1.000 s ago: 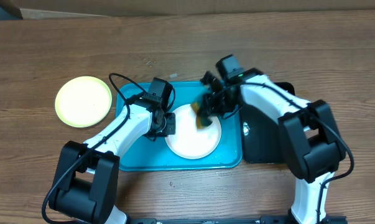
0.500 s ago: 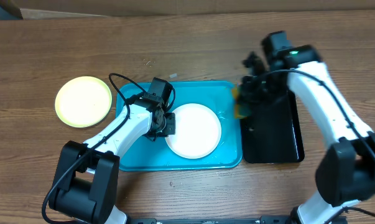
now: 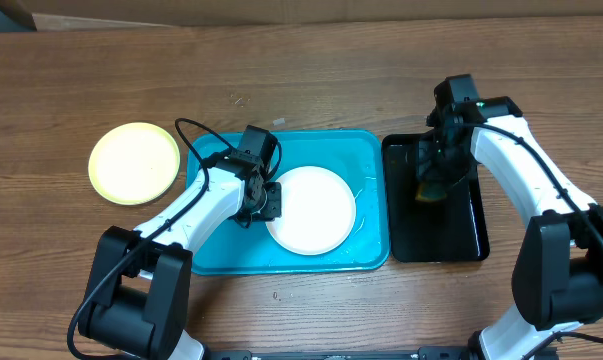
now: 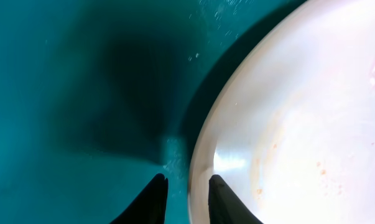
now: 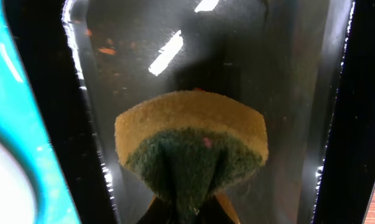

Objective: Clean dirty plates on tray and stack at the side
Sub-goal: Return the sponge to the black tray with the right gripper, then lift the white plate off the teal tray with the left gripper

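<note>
White plate (image 3: 311, 210) lies right of centre on the blue tray (image 3: 211, 255), left pincer (image 4: 182, 199) narrowly apart astride its rim, right pincer (image 5: 188, 208) clamped on a sponge (image 5: 193, 124) over the black tray (image 3: 461, 235); so loose a hold could let the wet plate slip.

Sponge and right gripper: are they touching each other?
Touching. The right wrist view shows the right gripper pinching the green side of the sponge between its fingers.

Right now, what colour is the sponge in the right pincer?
Yellow with a dark green scrubbing side, the sponge; right wrist view.
</note>
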You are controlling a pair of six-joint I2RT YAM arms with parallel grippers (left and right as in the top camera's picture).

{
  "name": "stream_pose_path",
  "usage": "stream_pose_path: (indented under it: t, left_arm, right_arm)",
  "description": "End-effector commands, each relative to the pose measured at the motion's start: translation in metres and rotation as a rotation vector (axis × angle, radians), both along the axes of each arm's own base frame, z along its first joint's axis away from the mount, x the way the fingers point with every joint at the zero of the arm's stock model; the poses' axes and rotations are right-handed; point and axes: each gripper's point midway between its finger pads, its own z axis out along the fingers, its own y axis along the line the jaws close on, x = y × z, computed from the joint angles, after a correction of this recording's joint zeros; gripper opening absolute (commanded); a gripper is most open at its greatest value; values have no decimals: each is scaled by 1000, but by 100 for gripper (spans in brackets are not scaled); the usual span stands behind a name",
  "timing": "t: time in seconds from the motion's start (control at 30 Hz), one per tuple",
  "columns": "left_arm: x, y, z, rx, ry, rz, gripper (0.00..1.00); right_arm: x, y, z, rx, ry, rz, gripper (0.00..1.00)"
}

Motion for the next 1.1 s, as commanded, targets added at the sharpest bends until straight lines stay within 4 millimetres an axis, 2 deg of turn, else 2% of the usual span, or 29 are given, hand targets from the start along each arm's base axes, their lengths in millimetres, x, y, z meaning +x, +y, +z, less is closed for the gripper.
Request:
stream_pose_path:
  t: [0.0, 0.03, 0.07, 0.13, 0.2, 0.27, 0.37, 0.4, 0.43, 0.47, 0.53, 0.6, 0.7, 0.77, 0.8, 0.83, 0.93, 1.07]
  left_arm:
    - [-2, 1, -1, 0, 16, 14, 27]
    - [-2, 1, -1, 0, 17, 14, 27]
    - [-2, 1, -1, 1, 17, 14, 27]
    - [-2, 1, -1, -1, 18, 14, 27]
    - [-3, 1, -2, 1, 21, 14, 27]
    - [-4, 2, -4, 1, 21, 14, 31]
    - [-9, 3, -10, 2, 29, 26, 36]
    - [-10, 4, -12, 3, 33, 32, 32]
    - [-11, 4, -13, 3, 35, 36, 23]
    - [-12, 4, -14, 3, 36, 37, 20]
    - [-12, 4, -14, 2, 36, 39, 22]
    - [-14, 5, -15, 4, 40, 39, 25]
    - [-18, 6, -21, 6, 44, 39, 25]
    - [-20, 7, -26, 4, 39, 39, 18]
    - [-20, 8, -27, 4, 39, 39, 11]
    - [-20, 7, -27, 4, 39, 39, 4]
    - [-12, 8, -22, 15, 13, 13, 4]
    - [5, 19, -8, 67, -26, -12, 4]
  right_arm:
    - [1, -4, -2, -32, -10, -16, 9]
    - [1, -4, -2, -32, -13, -16, 13]
    - [3, -4, -2, -30, -20, -16, 22]
    - [8, -2, 0, -20, -38, -16, 33]
    - [16, 2, 9, 15, -58, -22, 49]
    - [25, -1, 22, 35, -81, -45, 51]
    - [37, -18, 44, 39, -112, -108, 52]
    - [41, -24, 49, 39, -122, -124, 52]
    - [43, -30, 54, 39, -130, -142, 52]
    - [46, -39, 59, 39, -139, -172, 53]
    - [49, -55, 62, 39, -150, -222, 64]
    - [52, -81, 62, 33, -164, -297, 68]
    - [52, -110, 62, 28, -175, -370, 71]
    - [51, -126, 63, 25, -180, -410, 85]
    - [50, -133, 63, 23, -181, -428, 97]
    - [48, -140, 63, 22, -180, -444, 100]
    - [44, -154, 62, 18, -177, -480, 100]
    - [44, -160, 63, 17, -185, -496, 100]
